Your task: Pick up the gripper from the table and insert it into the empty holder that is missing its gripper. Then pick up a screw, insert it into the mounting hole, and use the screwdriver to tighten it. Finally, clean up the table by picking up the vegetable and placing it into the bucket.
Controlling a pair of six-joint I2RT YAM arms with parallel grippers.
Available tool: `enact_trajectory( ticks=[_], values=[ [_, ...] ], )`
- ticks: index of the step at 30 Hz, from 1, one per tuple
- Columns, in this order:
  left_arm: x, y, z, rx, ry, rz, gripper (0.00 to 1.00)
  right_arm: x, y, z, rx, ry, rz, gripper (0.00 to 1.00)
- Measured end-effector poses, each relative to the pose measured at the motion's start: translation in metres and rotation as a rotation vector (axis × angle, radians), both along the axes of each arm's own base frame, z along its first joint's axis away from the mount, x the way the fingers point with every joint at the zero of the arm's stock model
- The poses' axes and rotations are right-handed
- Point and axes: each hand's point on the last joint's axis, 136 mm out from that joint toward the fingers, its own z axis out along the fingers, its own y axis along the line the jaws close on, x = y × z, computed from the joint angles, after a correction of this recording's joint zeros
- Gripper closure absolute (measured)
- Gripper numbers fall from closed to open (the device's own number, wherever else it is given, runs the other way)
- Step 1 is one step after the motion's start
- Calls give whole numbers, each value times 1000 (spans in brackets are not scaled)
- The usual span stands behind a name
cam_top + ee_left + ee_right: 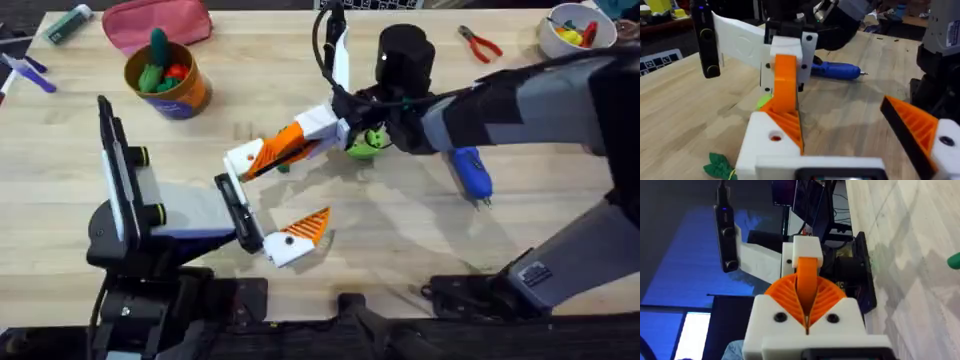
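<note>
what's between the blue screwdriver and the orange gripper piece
The right gripper clamping the orange gripper, then a lime-green disc, in the overhead view.

A light wooden table (420, 230) carries an orange bucket (170, 85), a pink pouch (160, 22), red-handled pliers (482, 44), a white bowl (570, 32), a blue screwdriver (470, 172), a lime-green disc (362, 147) and a leafy green vegetable (719, 166).
</note>
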Motion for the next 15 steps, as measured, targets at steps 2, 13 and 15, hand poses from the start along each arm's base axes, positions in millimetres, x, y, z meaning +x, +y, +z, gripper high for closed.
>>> enact_trajectory(
  ticks=[2, 13, 15],
  values=[
    [0, 0, 0, 0, 0, 1, 15, 0, 0, 0, 0, 0, -2, 993],
    [1, 0, 0, 0, 0, 5, 16, -1, 5, 0, -3, -2, -8, 993],
    [1, 1, 0, 1, 0, 8, 15, -1, 5, 0, -3, -3, -8, 993]
  ],
)
